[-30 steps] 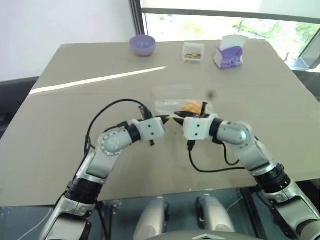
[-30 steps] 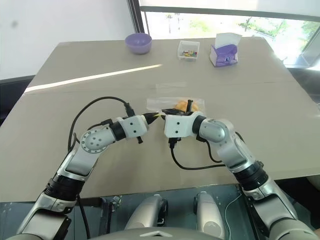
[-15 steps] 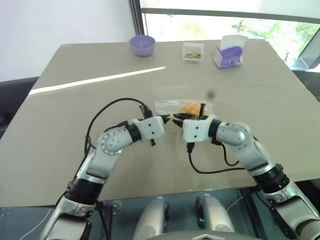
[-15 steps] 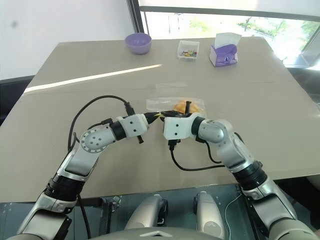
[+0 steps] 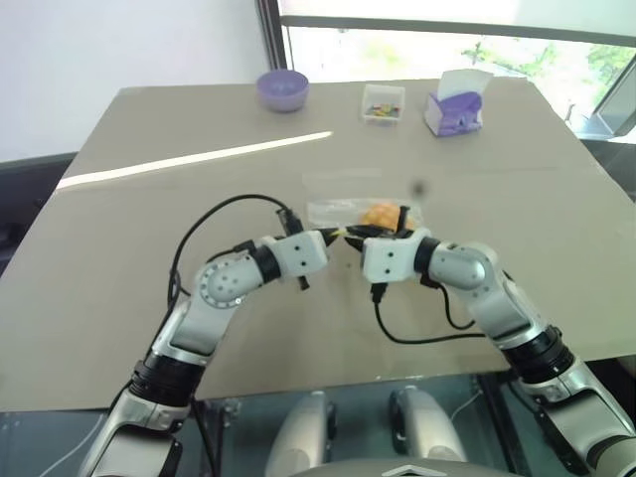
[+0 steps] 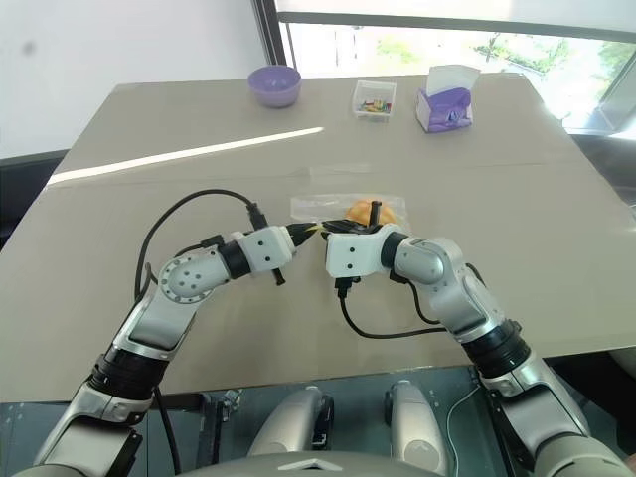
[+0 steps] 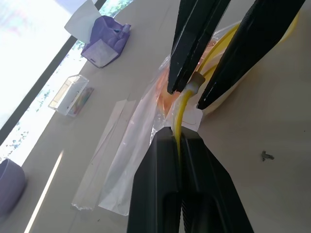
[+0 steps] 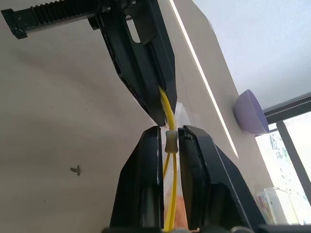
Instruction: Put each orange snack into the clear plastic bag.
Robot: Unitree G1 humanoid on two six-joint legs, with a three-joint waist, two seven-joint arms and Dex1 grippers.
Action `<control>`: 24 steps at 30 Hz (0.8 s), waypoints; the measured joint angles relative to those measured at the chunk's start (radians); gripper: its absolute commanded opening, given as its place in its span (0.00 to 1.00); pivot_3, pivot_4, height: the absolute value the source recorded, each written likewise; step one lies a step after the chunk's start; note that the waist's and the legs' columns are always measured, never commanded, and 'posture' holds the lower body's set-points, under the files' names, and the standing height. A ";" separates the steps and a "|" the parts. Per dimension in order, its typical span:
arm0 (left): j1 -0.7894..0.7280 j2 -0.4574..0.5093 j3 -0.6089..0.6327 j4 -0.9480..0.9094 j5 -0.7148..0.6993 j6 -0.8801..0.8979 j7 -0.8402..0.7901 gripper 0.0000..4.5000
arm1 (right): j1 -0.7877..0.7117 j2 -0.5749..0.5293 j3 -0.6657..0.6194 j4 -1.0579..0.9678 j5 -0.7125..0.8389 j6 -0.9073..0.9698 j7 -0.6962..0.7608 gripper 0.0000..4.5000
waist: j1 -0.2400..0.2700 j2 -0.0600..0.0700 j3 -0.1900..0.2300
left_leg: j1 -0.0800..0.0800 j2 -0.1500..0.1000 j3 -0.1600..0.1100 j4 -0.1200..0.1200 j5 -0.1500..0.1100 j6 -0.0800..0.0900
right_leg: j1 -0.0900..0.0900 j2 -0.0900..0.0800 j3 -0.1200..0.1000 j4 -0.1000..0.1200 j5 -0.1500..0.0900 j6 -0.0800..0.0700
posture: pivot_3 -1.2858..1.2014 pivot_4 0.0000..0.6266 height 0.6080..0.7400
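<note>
Left eye view: the clear plastic bag is seen near mid-table, the orange snack already showing through its film; the left gripper and right gripper meet at the bag's near edge. Left wrist view: the left jaws are shut on the yellow seal strip, film trailing away limp. Right wrist view: the right jaws are closed on a small white slider riding that strip. The bag is judged light, floppy and slippery, best taken along the stiffer strip; the bun is judged soft and crushable. The slider is resolved by the wrist views, whereas the purple bowl, small clear box and tissue box are placed together by the eye views.
</note>
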 measured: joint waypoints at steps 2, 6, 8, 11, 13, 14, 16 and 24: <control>0.000 0.000 0.001 0.000 0.000 0.000 0.000 0.00 | 0.000 0.000 0.000 0.000 0.000 0.000 0.000 0.14 | 0.000 0.000 0.000 | 0.000 0.000 0.000 0.000 0.000 0.000 | 0.000 0.000 0.000 0.000 0.000 0.000 | 0.52 0.24 1.00; 0.000 0.000 0.001 0.000 0.000 0.001 0.000 0.00 | 0.000 -0.001 0.000 0.000 -0.001 0.001 0.000 0.14 | 0.000 0.000 0.000 | 0.000 0.000 0.000 0.000 0.000 0.000 | 0.000 0.000 0.000 0.000 0.000 0.000 | 0.52 0.24 1.00; 0.000 0.000 0.001 0.000 0.000 0.001 0.000 0.00 | 0.000 -0.001 0.000 0.000 -0.002 0.004 0.000 0.14 | 0.000 0.000 0.000 | 0.000 0.000 0.000 0.000 0.000 0.000 | 0.000 0.000 0.000 -0.001 0.000 0.000 | 0.52 0.24 1.00; 0.000 0.000 0.001 0.000 0.000 0.001 0.000 0.00 | 0.000 -0.001 -0.001 0.000 -0.003 0.007 0.000 0.14 | 0.000 0.000 0.000 | 0.000 0.000 0.000 -0.001 0.000 0.000 | 0.000 0.000 0.000 -0.001 0.000 0.000 | 0.52 0.24 1.00; 0.000 0.000 0.001 0.000 0.000 0.001 0.000 0.00 | 0.000 0.000 -0.001 0.000 -0.004 0.009 -0.001 0.14 | 0.000 0.000 0.000 | 0.000 0.000 0.000 -0.001 0.000 0.000 | 0.000 0.000 0.000 -0.001 0.000 0.000 | 0.52 0.24 1.00; 0.000 0.000 0.001 0.000 0.000 0.001 0.000 0.00 | 0.000 0.001 -0.001 0.000 -0.005 0.011 -0.001 0.14 | 0.000 0.000 0.000 | 0.000 0.000 0.000 -0.001 0.000 0.000 | 0.000 0.000 0.000 -0.001 0.000 0.000 | 0.52 0.24 1.00; 0.000 0.000 0.001 0.000 0.000 0.001 0.000 0.00 | 0.000 0.001 -0.001 0.000 -0.005 0.013 -0.001 0.14 | 0.000 0.000 0.000 | 0.000 0.000 0.000 -0.001 0.000 0.000 | 0.000 0.000 0.000 -0.002 0.000 0.000 | 0.52 0.24 1.00; 0.000 0.000 0.001 0.000 0.000 0.002 0.000 0.00 | 0.000 0.003 -0.001 0.000 -0.005 0.028 -0.001 0.14 | 0.000 0.000 0.000 | 0.000 0.000 0.000 -0.002 0.000 0.000 | 0.000 0.000 0.000 -0.002 0.000 0.000 | 0.52 0.24 1.00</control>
